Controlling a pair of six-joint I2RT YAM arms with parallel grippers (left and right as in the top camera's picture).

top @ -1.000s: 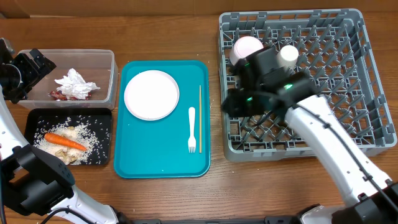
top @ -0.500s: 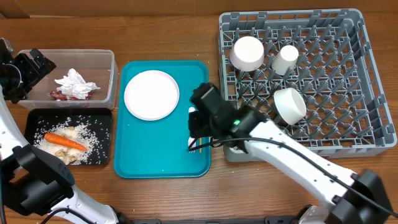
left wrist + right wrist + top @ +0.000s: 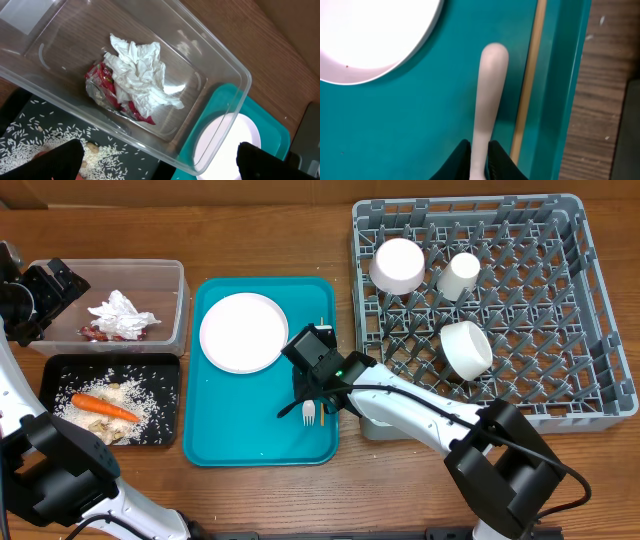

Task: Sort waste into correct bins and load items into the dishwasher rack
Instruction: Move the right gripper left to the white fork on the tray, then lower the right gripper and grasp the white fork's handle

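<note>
Near the teal tray's [image 3: 225, 435] right edge lies the white plastic fork [image 3: 489, 90], just beside the thin wooden chopstick [image 3: 530, 75]. It looks light, stiff and slick. The right end effector [image 3: 480, 161] is just above its narrow handle; a mid-handle hold should limit swinging, so squeeze gently.

One plate [image 3: 243, 332], one fork [image 3: 309, 414], one chopstick [image 3: 321, 330], one teal tray [image 3: 240, 425]; three white vessels [image 3: 398, 265], one rack [image 3: 580, 300], two bins [image 3: 165, 285].

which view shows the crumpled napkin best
Left wrist: the crumpled white napkin sits close and sharp over the red wrapper in the clear tub. Overhead shows the napkin small; the right wrist view misses it.
</note>
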